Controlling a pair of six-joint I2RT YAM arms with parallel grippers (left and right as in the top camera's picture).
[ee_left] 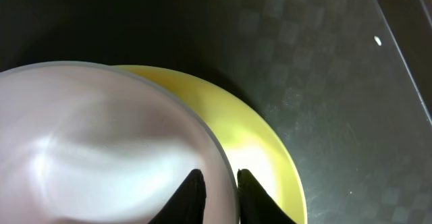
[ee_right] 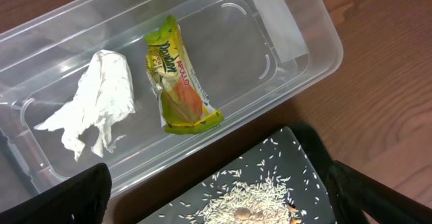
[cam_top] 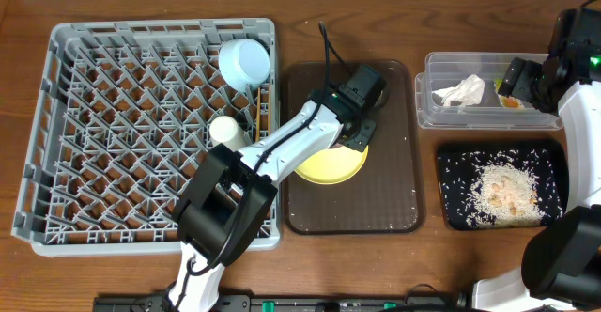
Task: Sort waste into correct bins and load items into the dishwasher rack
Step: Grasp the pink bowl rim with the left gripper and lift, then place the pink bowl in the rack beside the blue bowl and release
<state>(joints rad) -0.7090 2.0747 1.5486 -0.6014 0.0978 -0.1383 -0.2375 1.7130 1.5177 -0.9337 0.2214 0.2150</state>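
My left gripper [ee_left: 219, 183] is closing on the rim of the pale pink bowl [ee_left: 101, 143], one finger inside and one outside. The bowl sits on the yellow plate [ee_left: 270, 150], which also shows in the overhead view [cam_top: 331, 166]; there my left gripper [cam_top: 357, 129] hides the bowl. The grey rack [cam_top: 56, 115] holds the light blue bowl [cam_top: 242, 63] and the white cup [cam_top: 225, 129]. My right gripper [ee_right: 216, 204] is open and empty above the clear tub [ee_right: 304, 48], which holds the napkin [ee_right: 94, 99] and wrapper [ee_right: 177, 75]. Rice [ee_right: 256, 204] lies in the black tray [ee_right: 297, 150]. I can make out the chopsticks at the rack's right edge.
The plate rests on the dark brown serving tray [cam_top: 394, 199] between the rack and the bins. The clear tub [cam_top: 432, 68] stands behind the black tray [cam_top: 451, 162] at the right. My left arm stretches from the front edge across the rack's right side.
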